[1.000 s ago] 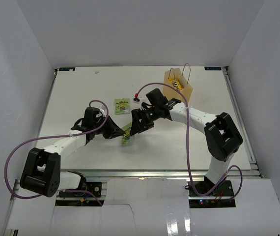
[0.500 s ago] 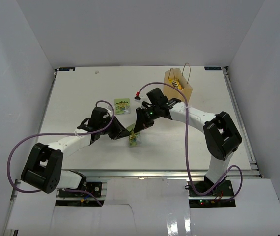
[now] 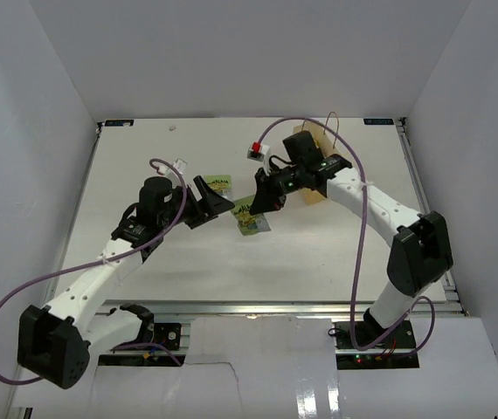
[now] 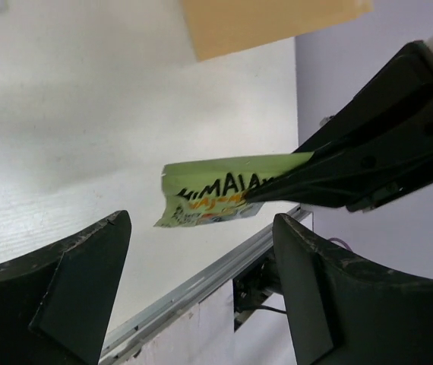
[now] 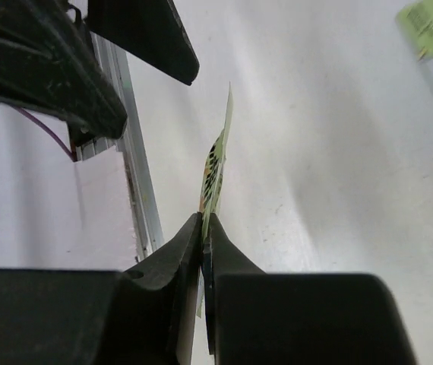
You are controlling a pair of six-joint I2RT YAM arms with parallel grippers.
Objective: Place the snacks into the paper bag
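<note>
— Two hands: what changed?
— I see my left hand [image 3: 210, 199] backed off, spread wide, empty, a flat pouch [image 3: 219, 183] on the bench [image 3: 144, 148] just beyond it. My right hand [image 3: 262, 199] has lifted the other green-white pouch [image 3: 252, 218], pinched edge-on, nearer the paper bag [image 3: 299, 137].
— Surroundings?
— White bench, plain white walls [image 3: 57, 78].

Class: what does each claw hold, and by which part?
The right claw pinches a green pouch by one edge. The left claw is open, holding nothing.
</note>
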